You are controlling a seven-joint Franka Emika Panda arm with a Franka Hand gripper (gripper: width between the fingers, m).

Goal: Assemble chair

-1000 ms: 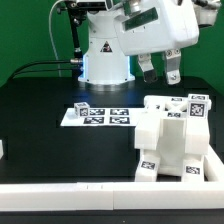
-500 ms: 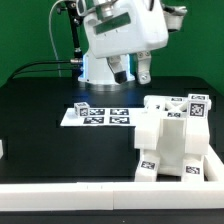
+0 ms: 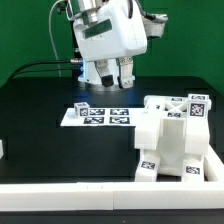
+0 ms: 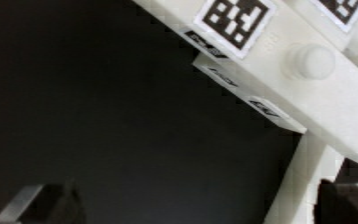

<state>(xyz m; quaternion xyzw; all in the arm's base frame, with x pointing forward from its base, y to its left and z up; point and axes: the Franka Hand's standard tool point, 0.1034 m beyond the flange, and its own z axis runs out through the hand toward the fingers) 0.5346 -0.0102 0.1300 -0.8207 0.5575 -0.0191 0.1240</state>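
Observation:
The partly built white chair (image 3: 170, 140) stands on the black table at the exterior view's right, with square tags on its top and front faces. A small white tagged block (image 3: 82, 108) sits at the left end of the marker board (image 3: 105, 117). My gripper (image 3: 116, 72) hangs open and empty above the table, behind the marker board and well left of the chair. In the wrist view the gripper (image 4: 199, 205) shows two dark fingertips (image 4: 43, 205) far apart over bare black table. A white tagged piece (image 4: 291, 80) with a round knob runs along one side, close to one fingertip.
A raised white rail (image 3: 100, 192) borders the table's front edge. The robot's base (image 3: 105, 65) stands at the back, with cables trailing to the exterior view's left. A small white part (image 3: 2, 150) shows at the left edge.
The arm has swung from above the chair toward the exterior view's left, and the gripper now hangs behind the marker board. It stays open and empty. The chair has not moved.

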